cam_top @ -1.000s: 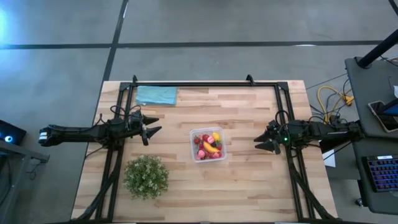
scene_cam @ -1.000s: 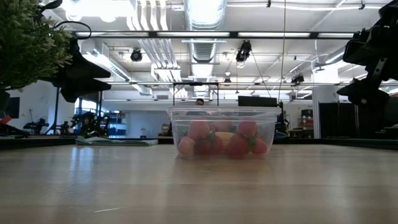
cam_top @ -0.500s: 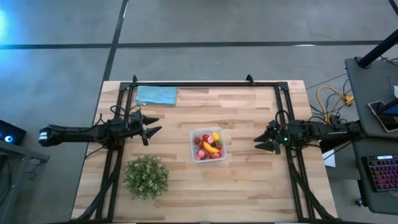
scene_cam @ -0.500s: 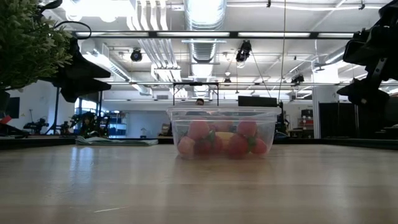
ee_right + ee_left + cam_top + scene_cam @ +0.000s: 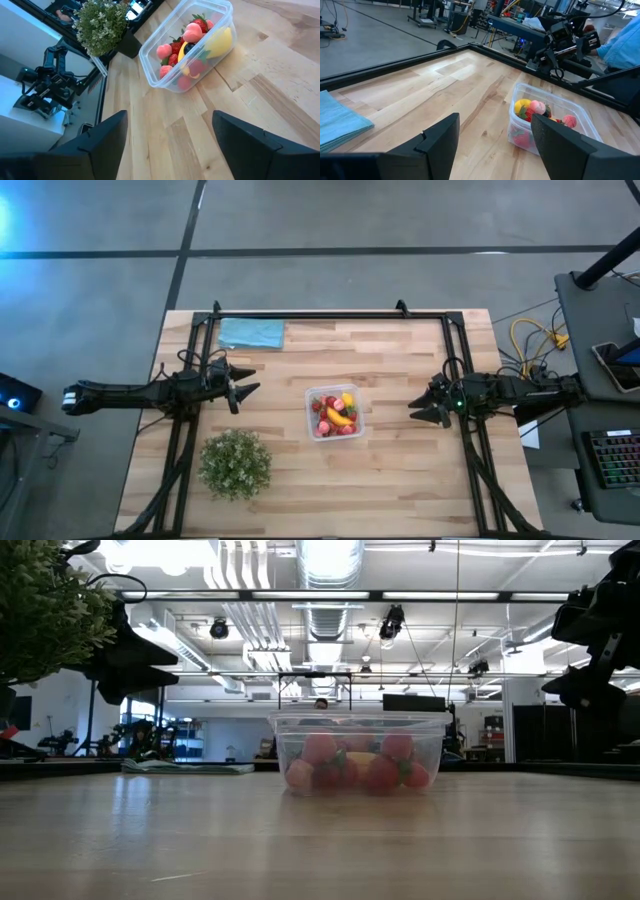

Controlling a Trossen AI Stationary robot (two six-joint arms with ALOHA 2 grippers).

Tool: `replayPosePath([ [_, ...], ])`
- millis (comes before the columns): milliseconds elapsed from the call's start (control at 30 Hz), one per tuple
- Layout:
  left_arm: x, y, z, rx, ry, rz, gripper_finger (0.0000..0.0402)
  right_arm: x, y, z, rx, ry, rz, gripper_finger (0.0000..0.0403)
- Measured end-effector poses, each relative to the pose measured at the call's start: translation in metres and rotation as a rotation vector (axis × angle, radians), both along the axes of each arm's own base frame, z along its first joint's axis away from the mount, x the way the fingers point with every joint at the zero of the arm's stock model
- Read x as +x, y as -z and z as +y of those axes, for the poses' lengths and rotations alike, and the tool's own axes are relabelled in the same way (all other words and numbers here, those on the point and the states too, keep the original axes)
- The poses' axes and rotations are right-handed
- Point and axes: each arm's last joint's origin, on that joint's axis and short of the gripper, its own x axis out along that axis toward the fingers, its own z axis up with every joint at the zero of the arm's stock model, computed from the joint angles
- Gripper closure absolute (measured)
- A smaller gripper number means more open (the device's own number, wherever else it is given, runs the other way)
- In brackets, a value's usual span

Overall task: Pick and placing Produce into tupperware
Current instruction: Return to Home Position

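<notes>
The wooden table (image 5: 400, 360) has an arm lying low over each side edge. The left claw (image 5: 243, 392) and the right claw (image 5: 420, 412) point inward at each other, well apart. Both are released and grasp nothing. The left wrist view shows that claw's dark fingers (image 5: 440, 142) spread wide over bare wood, and the right claw's fingers (image 5: 252, 145) stand the same way.

The bushy green plant (image 5: 235, 464) stands near the left claw, off to one side of its line of reach. The teal folded cloth (image 5: 251, 333) lies flat off to that claw's other side, by a table corner.

The tupperware (image 5: 308, 415) sits straight ahead of both claws, about midway between them and touched by neither. The produce (image 5: 192, 33) is all inside it. A yellow banana (image 5: 338, 417) lies across the middle, a lemon (image 5: 347, 399) sits toward the right claw's side, and red and pink pieces are packed around them. A small dark piece (image 5: 188, 48) among them may be a berry; it is too small to tell.
</notes>
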Motion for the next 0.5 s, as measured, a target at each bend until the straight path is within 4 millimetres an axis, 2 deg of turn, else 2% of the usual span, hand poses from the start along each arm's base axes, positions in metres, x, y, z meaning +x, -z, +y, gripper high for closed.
replayPosePath([
  [500, 0.0000, 0.0001, 0.0000, 0.000, 0.000, 0.000, 0.0169, 0.0000, 0.0000, 0.0000, 0.000, 0.000, 0.000, 0.0119],
])
